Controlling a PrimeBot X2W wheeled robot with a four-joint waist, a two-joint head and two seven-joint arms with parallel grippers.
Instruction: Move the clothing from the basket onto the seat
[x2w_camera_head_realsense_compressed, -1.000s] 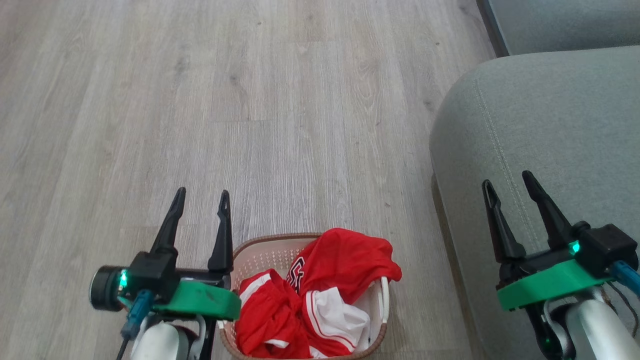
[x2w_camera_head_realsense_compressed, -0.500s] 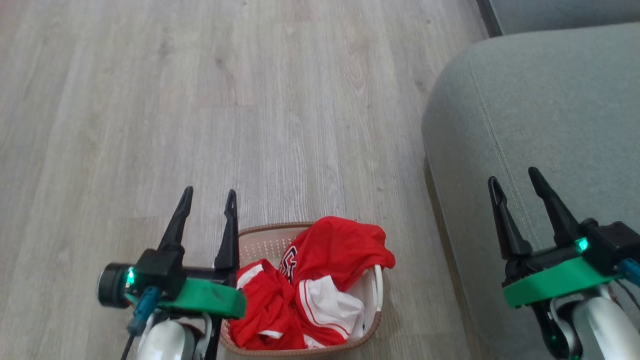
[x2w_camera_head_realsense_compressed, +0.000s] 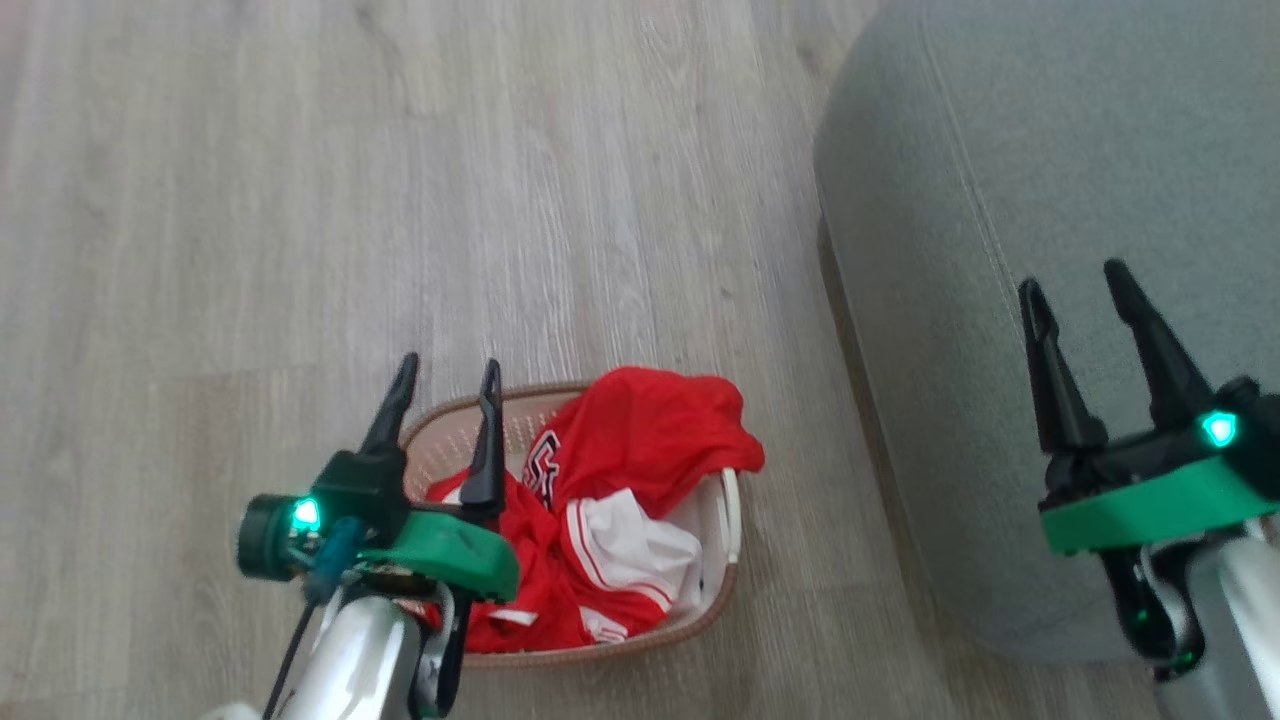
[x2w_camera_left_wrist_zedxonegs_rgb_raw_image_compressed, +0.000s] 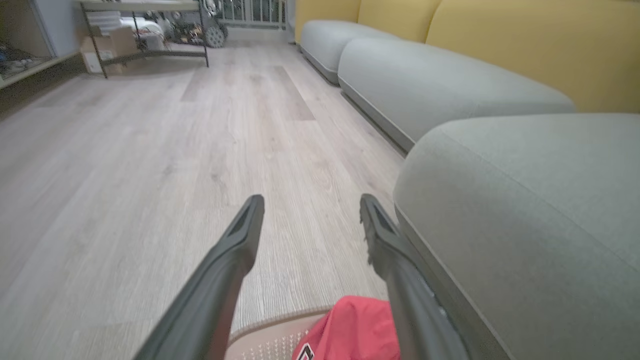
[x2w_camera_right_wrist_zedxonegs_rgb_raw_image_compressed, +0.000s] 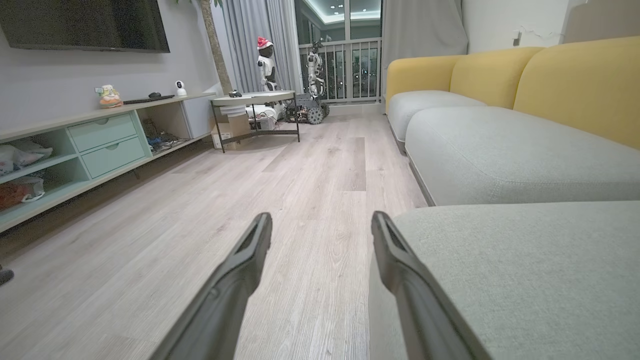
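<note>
The clothes (x2w_camera_head_realsense_compressed: 640, 445) sit heaped in the basket (x2w_camera_head_realsense_compressed: 610, 652) on the floor (x2w_camera_head_realsense_compressed: 300, 200) beside the seat (x2w_camera_head_realsense_compressed: 1000, 150), so I mean to tip my spread, empty left gripper (x2w_camera_head_realsense_compressed: 447, 366) down into the red pile for a thick fold, leaving the spread right gripper (x2w_camera_head_realsense_compressed: 1072, 282) clear.

Reaching forward on pale forearms (x2w_camera_head_realsense_compressed: 350, 660): left gripper (x2w_camera_head_realsense_compressed: 450, 362) low at left, right gripper (x2w_camera_head_realsense_compressed: 1072, 276) higher at right, fingers (x2w_camera_head_realsense_compressed: 488, 430) of both spread wide, pointing ahead, gripping nothing.
</note>
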